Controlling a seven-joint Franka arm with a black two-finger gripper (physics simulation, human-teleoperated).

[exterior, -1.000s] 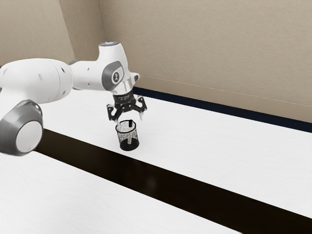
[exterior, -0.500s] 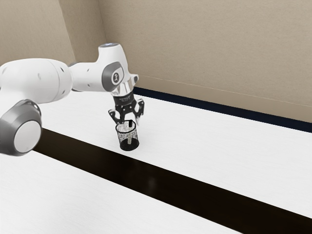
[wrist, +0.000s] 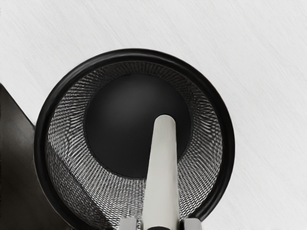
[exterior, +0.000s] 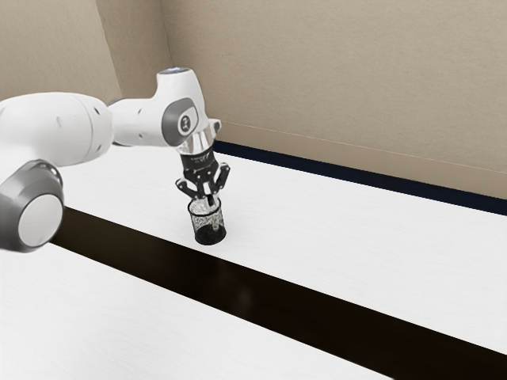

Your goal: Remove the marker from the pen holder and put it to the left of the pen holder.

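In the exterior view my gripper is at the mouth of the black mesh pen holder, pointing down, with its fingers drawn in on the upper end of the marker. The marker's pale body slants down inside the holder, seen through the mesh. The wrist view looks into the round pen holder; the pale marker runs from its dark floor up between the fingertips of my gripper. The holder stands upright.
A white tabletop surrounds the holder. A dark strip crosses it on the near side of the holder, and a dark blue band lies along the wall.
My gripper has stayed at the holder's mouth, and its fingers have drawn together on the marker. The marker's lower end has shifted slightly toward the exterior view's right; the holder has stayed put.
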